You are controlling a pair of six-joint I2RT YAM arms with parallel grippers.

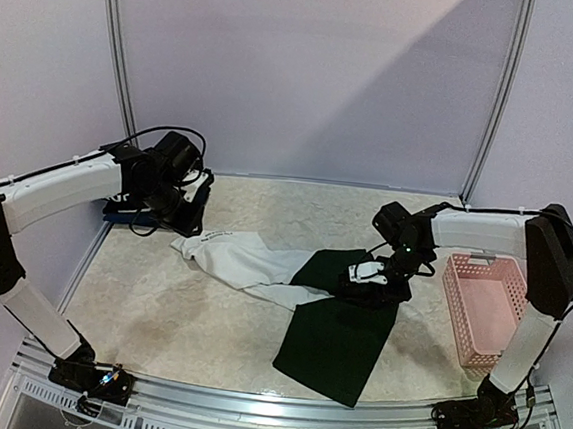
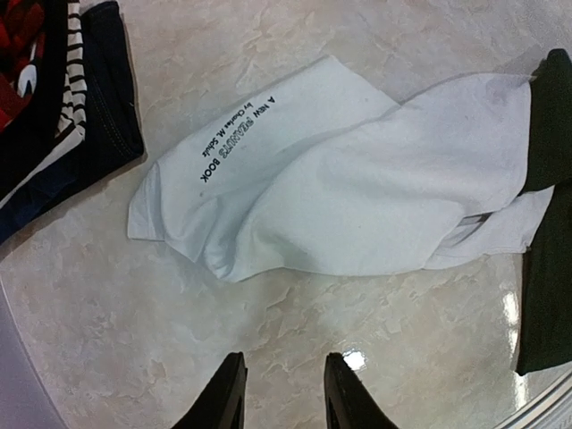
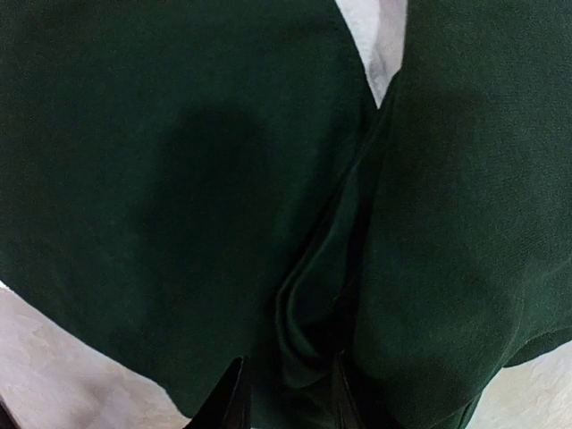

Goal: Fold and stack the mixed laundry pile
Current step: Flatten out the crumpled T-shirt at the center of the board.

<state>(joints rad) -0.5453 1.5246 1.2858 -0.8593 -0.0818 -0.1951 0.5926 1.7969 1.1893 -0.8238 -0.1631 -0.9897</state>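
Note:
A white printed tee [image 1: 247, 261] [image 2: 357, 188] lies crumpled across the table's middle. Its right end meets a dark green cloth [image 1: 341, 335] [image 3: 179, 179] spread flat toward the near edge; I cannot tell if they are one garment. Folded dark clothes [image 1: 126, 218] [image 2: 54, 116], with red and striped layers showing, sit at the back left. My left gripper [image 1: 195, 205] [image 2: 286, 384] hangs open above bare table beside the tee's printed end, holding nothing. My right gripper [image 1: 361, 276] [image 3: 286, 393] is low on the green cloth, jaws apart with a raised fold [image 3: 313, 295] between the fingers.
A pink slatted basket [image 1: 484, 307] stands at the right edge beside the right arm. Purple walls and metal posts close off the back. A metal rail [image 1: 279, 415] runs along the near edge between the arm bases.

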